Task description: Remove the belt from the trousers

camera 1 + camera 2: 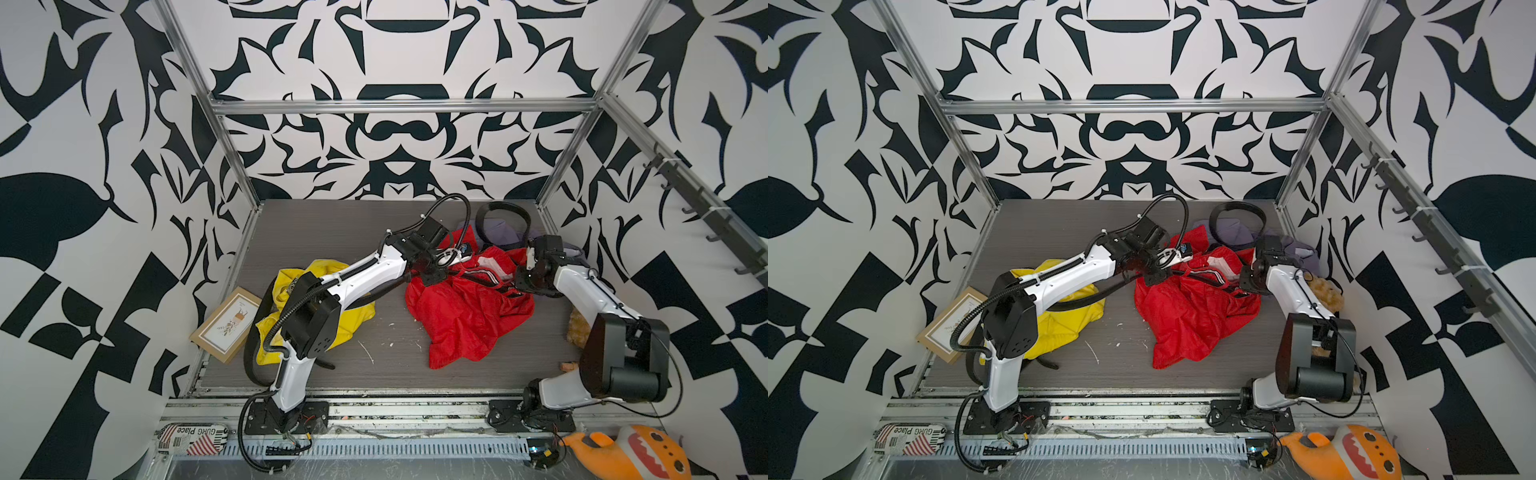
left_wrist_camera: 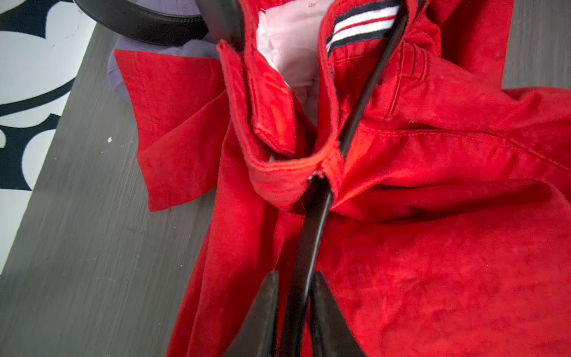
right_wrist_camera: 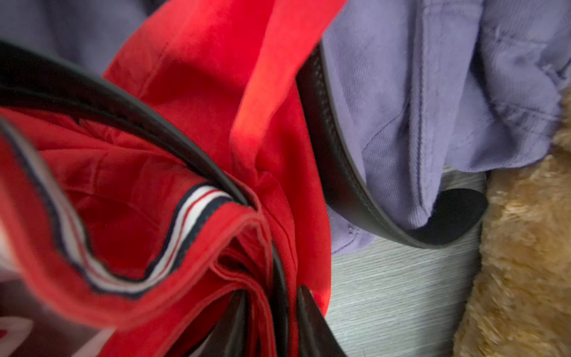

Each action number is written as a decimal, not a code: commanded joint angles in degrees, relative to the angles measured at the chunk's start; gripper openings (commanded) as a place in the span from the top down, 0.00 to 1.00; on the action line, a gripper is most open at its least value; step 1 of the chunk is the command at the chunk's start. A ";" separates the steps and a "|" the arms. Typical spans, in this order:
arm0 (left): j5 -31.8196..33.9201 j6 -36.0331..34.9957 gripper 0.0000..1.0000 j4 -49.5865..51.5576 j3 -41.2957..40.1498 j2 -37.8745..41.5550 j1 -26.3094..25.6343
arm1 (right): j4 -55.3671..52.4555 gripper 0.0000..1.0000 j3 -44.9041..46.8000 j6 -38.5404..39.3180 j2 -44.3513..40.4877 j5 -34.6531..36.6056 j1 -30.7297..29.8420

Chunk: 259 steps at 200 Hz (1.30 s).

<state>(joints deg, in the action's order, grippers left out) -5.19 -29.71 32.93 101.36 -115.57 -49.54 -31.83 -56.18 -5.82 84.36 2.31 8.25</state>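
Black, smooth and flat, the belt (image 2: 312, 222) is pinched tight in the left end effector (image 2: 295, 275). Just past it, the belt runs under a loop of the soft red trousers (image 2: 432, 247). The right end effector (image 3: 272, 292) sits narrow around the bunched trousers; I cannot tell if it grips. Below lies the grey, streaky surface (image 2: 92, 247). Far behind stand black-and-white swirly walls (image 1: 395, 62).
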 commanded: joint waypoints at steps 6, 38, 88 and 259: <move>0.86 -0.89 1.00 -0.46 -0.53 3.62 -0.88 | 1.59 0.65 -0.42 -0.37 0.20 1.14 -0.46; 2.53 -4.64 1.00 -1.81 -4.57 11.46 -1.61 | 3.00 0.57 -2.00 -0.88 3.68 1.59 -1.72; 8.26 -9.27 1.00 -1.80 -8.26 22.82 -0.95 | 2.17 0.56 -5.81 -0.11 8.19 4.38 -2.01; 13.17 9.57 1.00 -24.79 -18.01 42.03 33.29 | 0.95 0.51 -5.87 1.77 12.11 6.95 -1.58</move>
<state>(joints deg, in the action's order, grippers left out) -1.43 -27.38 22.52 80.27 -78.04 -23.35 -30.52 -63.18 -5.58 94.24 -3.55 4.16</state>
